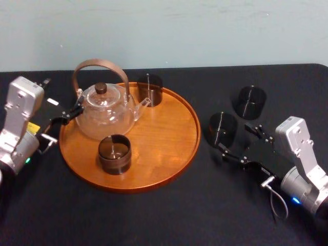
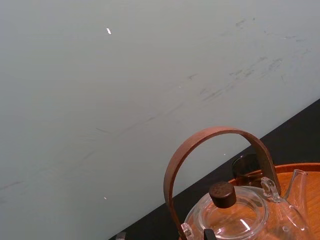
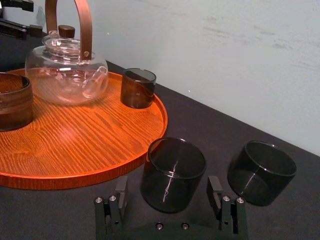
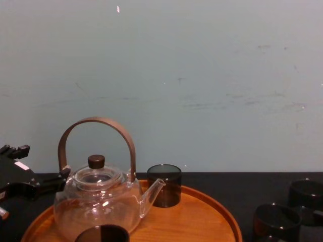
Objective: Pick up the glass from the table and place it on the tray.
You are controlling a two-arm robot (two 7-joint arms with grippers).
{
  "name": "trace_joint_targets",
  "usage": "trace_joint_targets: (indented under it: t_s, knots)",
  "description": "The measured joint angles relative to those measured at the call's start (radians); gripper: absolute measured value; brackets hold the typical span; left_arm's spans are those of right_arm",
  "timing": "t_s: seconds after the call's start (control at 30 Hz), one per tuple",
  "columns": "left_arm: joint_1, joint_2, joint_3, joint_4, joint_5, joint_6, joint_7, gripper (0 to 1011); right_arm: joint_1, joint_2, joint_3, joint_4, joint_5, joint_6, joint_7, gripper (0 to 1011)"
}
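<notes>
Two dark smoked glasses stand on the black table point(image 1: 169, 215), to the right of the tray. The nearer glass point(image 1: 222, 129) point(image 3: 173, 175) sits just ahead of the fingers of my right gripper point(image 1: 241, 140) point(image 3: 168, 192), which is open. The farther glass point(image 1: 251, 101) point(image 3: 261, 171) stands just behind. The round orange-brown tray point(image 1: 169, 138) point(image 3: 90, 145) holds a glass teapot point(image 1: 106, 111) and two more dark glasses, one at the back point(image 1: 149, 89) and one at the front point(image 1: 114, 154). My left gripper point(image 1: 61, 100) is open at the tray's left edge, beside the teapot.
The teapot's arched brown handle point(image 4: 96, 123) rises high over the tray's left half. The tray's front right part point(image 1: 164, 123) is bare wood. A pale wall point(image 4: 202, 75) runs behind the table's far edge.
</notes>
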Motion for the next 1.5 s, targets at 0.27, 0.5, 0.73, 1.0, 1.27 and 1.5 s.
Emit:
trace_joint_targets:
  t_s: [0.27, 0.5, 0.73, 1.0, 1.27, 1.5]
  knots:
    - [0.0, 0.0, 0.0, 0.0, 0.0, 0.0, 0.0, 1010, 0.014, -0.024, 0.011, 0.032, 0.004, 0.007, 0.027, 1002]
    - [0.0, 0.0, 0.0, 0.0, 0.0, 0.0, 0.0, 1009, 0.025, -0.044, 0.024, 0.058, 0.001, 0.014, 0.045, 1002]
    - [0.0, 0.0, 0.0, 0.0, 0.0, 0.0, 0.0, 1009, 0.047, -0.066, 0.034, 0.093, -0.002, 0.022, 0.069, 1002]
    - [0.0, 0.0, 0.0, 0.0, 0.0, 0.0, 0.0, 1009, 0.089, -0.099, 0.041, 0.149, -0.005, 0.032, 0.099, 1003]
    - [0.0, 0.0, 0.0, 0.0, 0.0, 0.0, 0.0, 1010, 0.134, -0.136, 0.047, 0.218, -0.011, 0.033, 0.129, 1002]
    - [0.0, 0.0, 0.0, 0.0, 0.0, 0.0, 0.0, 1010, 0.158, -0.16, 0.054, 0.26, -0.018, 0.027, 0.15, 1002]
